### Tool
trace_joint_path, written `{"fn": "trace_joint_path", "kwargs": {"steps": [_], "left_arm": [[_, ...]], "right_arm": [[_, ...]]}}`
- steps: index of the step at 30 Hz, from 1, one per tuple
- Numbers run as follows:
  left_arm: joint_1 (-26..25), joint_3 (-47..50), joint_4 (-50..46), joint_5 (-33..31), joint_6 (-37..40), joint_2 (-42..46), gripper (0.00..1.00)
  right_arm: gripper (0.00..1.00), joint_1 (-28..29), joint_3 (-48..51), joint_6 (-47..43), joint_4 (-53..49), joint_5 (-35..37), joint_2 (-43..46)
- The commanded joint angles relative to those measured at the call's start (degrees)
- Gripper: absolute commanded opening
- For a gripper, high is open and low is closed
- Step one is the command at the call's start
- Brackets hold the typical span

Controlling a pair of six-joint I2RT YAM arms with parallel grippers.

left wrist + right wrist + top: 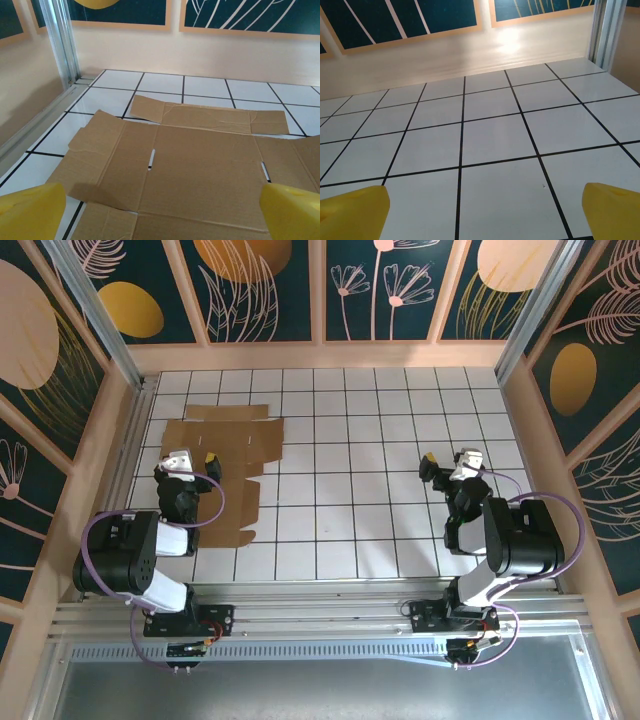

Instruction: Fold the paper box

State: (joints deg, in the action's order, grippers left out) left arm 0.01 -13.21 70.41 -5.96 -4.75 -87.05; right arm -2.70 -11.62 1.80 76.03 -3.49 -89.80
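The left gripper (pixel 161 212) hangs over the middle of the paper box (pixel 228 438), yellow fingers (pixel 30 212) spread wide and holding nothing. The right gripper (pixel 482 210) is also wide, over the bare white tiled table (pixel 350 502), well apart from the box. The box is a brown die-cut sheet lying flat and unfolded on the left-side tiles, with flaps and tabs spread out and two slits in the middle panel. Its far flap strip points toward the back wall (pixel 200 50).
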Motion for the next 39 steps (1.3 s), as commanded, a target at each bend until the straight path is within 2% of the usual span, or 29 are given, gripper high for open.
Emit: {"fn": "trace_joint_path", "kwargs": {"steps": [1, 13, 15, 17, 18, 19, 20, 21, 23, 25, 27, 29, 33, 36, 39], "left_arm": [[0.3, -0.8, 1.1, 1.3, 0.3, 0.1, 0.99], [0.3, -0.9, 1.2, 1.3, 0.3, 0.2, 0.99], [0.3, -0.6, 1.4, 1.4, 0.3, 0.3, 0.99], [0.3, 1.3, 3.7, 3.8, 1.5, 1.6, 0.99], [0.3, 3.4, 5.9, 4.8, 1.8, 4.0, 0.99], [0.3, 5.2, 5.8, 3.1, 0.7, 8.6, 0.99], [0.3, 6.0, 1.5, 0.0, -1.4, 14.1, 0.99], [0.3, 5.3, -8.1, -4.8, -6.3, 23.6, 0.99], [0.3, 2.7, -26.3, -10.5, -15.5, 39.4, 0.99], [0.3, 0.1, -38.4, -12.5, -24.1, 51.3, 0.99], [0.3, -5.1, -49.9, -10.5, -30.1, 58.7, 0.99], [0.3, -12.5, -61.4, -7.5, -34.0, 60.0, 0.99], [0.3, -28.9, -82.1, 5.3, -34.0, 51.4, 0.99], [0.3, -37.6, -93.8, 14.8, -29.0, 42.7, 0.99], [0.3, -39.7, -99.1, 19.8, -24.8, 38.3, 0.99]], "right_arm": [[0.99, -0.2, -0.8, -0.7, 1.0, -0.6, 0.0], [0.99, -0.2, -0.6, -0.9, 1.2, -0.8, -0.1], [0.99, -0.1, 0.0, -1.6, 2.4, -2.8, 0.0], [0.99, 0.1, 0.5, -2.4, 2.4, -3.9, 1.2], [0.99, 0.5, 1.1, -2.5, 2.0, -3.1, 3.0], [0.99, 1.5, 1.7, -2.6, -0.6, 1.1, 7.0], [0.99, 3.6, 1.4, -2.8, -5.8, 7.7, 12.5], [0.99, 6.8, -0.4, -0.2, -14.8, 15.1, 20.4], [0.97, 10.8, -6.2, 12.4, -32.3, 16.2, 32.5], [0.95, 14.8, -12.1, 23.7, -40.6, 12.6, 33.5], [0.95, 20.8, -20.2, 29.4, -46.8, 10.4, 28.1], [0.95, 26.1, -30.6, 32.4, -53.9, 7.9, 19.3], [0.96, 32.4, -55.5, 33.8, -68.7, -0.8, -2.4], [0.95, 33.7, -68.5, 34.1, -71.2, -6.1, -15.9], [0.94, 35.0, -82.1, 34.3, -74.1, -10.4, -28.7]]}}
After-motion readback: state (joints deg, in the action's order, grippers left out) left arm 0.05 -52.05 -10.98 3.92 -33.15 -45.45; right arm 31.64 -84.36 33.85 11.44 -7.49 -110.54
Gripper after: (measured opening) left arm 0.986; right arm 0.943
